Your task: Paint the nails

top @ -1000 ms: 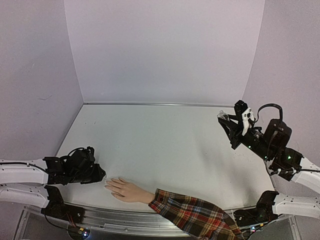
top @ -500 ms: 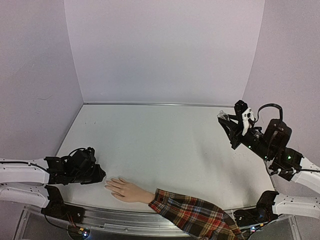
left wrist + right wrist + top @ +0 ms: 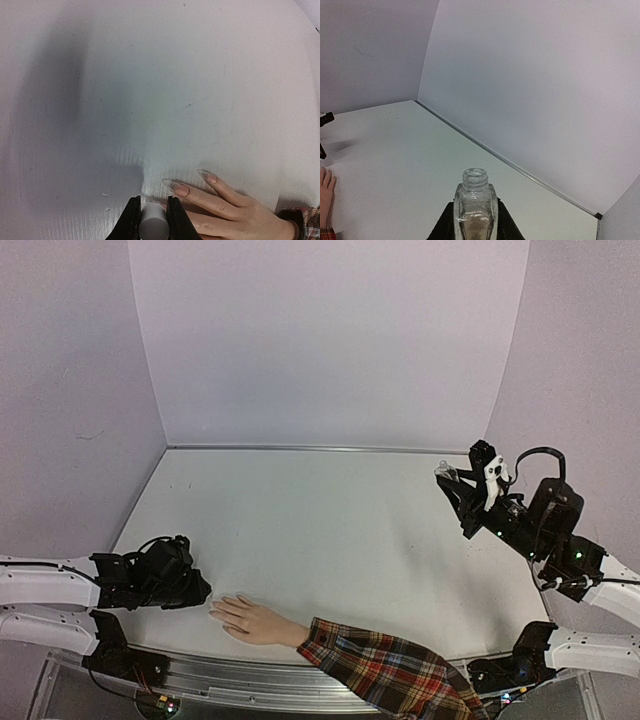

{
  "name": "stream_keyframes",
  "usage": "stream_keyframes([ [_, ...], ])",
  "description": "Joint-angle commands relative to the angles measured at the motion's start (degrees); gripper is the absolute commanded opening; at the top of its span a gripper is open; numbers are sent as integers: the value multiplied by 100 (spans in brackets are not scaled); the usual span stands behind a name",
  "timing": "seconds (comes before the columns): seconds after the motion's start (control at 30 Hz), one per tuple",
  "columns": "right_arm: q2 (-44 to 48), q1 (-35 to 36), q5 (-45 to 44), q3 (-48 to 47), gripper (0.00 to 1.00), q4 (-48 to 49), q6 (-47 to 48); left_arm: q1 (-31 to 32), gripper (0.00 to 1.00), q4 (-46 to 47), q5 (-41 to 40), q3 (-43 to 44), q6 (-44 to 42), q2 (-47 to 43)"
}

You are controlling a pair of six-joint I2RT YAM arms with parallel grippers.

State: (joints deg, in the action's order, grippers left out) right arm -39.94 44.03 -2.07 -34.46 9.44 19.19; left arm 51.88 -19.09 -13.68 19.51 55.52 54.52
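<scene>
A beige mannequin hand (image 3: 255, 621) with a red plaid sleeve (image 3: 385, 672) lies palm down at the table's near edge, fingers pointing left. Its long pale nails (image 3: 176, 186) show in the left wrist view. My left gripper (image 3: 198, 591) sits low just left of the fingertips, shut on a white cap (image 3: 152, 224) whose brush end is hidden near a fingertip. My right gripper (image 3: 452, 480) is raised at the right, shut on a small clear bottle (image 3: 475, 210) with its neck open and uncapped.
The white table (image 3: 320, 530) is bounded by lavender walls at the back and both sides, with a metal strip (image 3: 320, 448) along the back edge. A metal rail (image 3: 220, 675) runs along the near edge.
</scene>
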Motion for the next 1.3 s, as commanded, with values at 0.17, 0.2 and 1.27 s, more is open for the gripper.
stream_keyframes([
  [0.17, 42, -17, 74, -60, 0, 253, -91, 24, 0, -291, -187, 157, 183, -135],
  [0.2, 36, -17, 80, -62, 0, 255, -91, 24, 0, -324, -201, 172, 196, -151],
  [1.27, 12, -17, 110, -17, 0, 278, -132, 30, 0, 121, 190, 88, -163, -448],
])
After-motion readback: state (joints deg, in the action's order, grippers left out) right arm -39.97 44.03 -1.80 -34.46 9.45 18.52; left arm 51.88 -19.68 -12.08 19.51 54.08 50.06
